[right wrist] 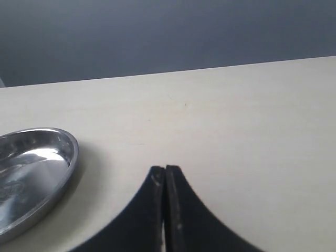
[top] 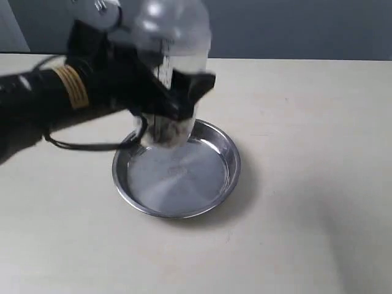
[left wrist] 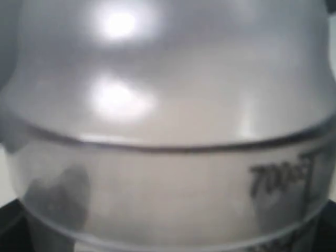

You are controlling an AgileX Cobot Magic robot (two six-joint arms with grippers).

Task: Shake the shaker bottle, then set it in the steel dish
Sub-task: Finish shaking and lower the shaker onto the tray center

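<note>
The clear shaker bottle [top: 171, 67] is held upright in the air above the back rim of the steel dish [top: 202, 190], motion-blurred, brown bits at its bottom. My left gripper [top: 174, 101] is shut on the bottle's body. In the left wrist view the shaker bottle [left wrist: 168, 131] fills the frame, its domed top and a black scale mark showing; the fingers show at the lower left and right edges. My right gripper [right wrist: 165, 170] is shut with nothing in it, low over the table, to the right of the steel dish [right wrist: 68, 157]; it is out of the exterior view.
The pale table top [top: 306, 153] runs to a grey wall behind. A black cable [top: 79, 146] hangs from the left arm near the dish's left rim.
</note>
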